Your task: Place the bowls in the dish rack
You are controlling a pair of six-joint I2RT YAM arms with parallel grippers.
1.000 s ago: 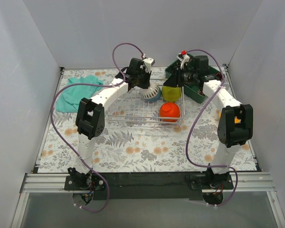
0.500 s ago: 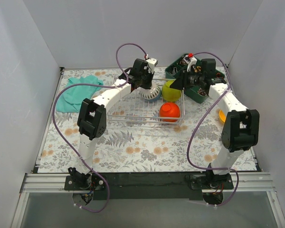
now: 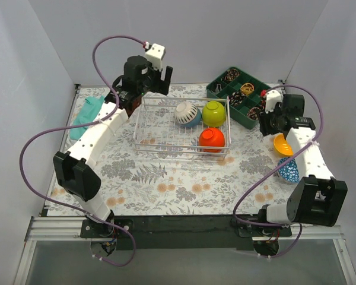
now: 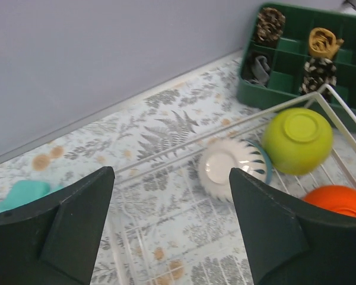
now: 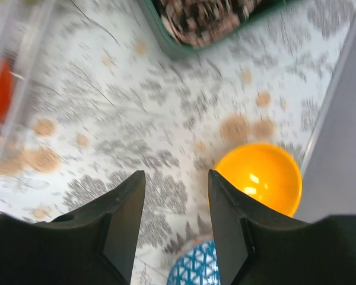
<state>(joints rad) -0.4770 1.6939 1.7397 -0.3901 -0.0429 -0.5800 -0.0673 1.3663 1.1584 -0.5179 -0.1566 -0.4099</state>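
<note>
The wire dish rack [image 3: 166, 151] holds three bowls upside down: a white-and-blue ribbed one [image 3: 187, 114], a lime-green one [image 3: 214, 113] and a red-orange one [image 3: 212, 139]. My left gripper [image 3: 160, 80] is raised above the rack's far left corner, open and empty [image 4: 171, 172]. In its wrist view the white bowl [image 4: 234, 169], the lime bowl [image 4: 298, 139] and the rack's rim [image 4: 160, 157] lie below. My right gripper [image 3: 266, 123] hovers open [image 5: 175, 173] over the mat, just left of a yellow-orange bowl [image 5: 261, 175] and above a blue patterned bowl [image 5: 193, 267].
A dark green compartment tray [image 3: 213, 90] with small items stands at the back right, close to the rack. A teal cloth [image 3: 89, 113] lies at the back left. The yellow-orange bowl [image 3: 283, 144] and blue patterned bowl [image 3: 288, 170] sit near the right wall.
My left gripper opened, let go of the white bowl in the rack and rose back to the left. The right gripper left the lime bowl and swung right, its jaws opening wider.
</note>
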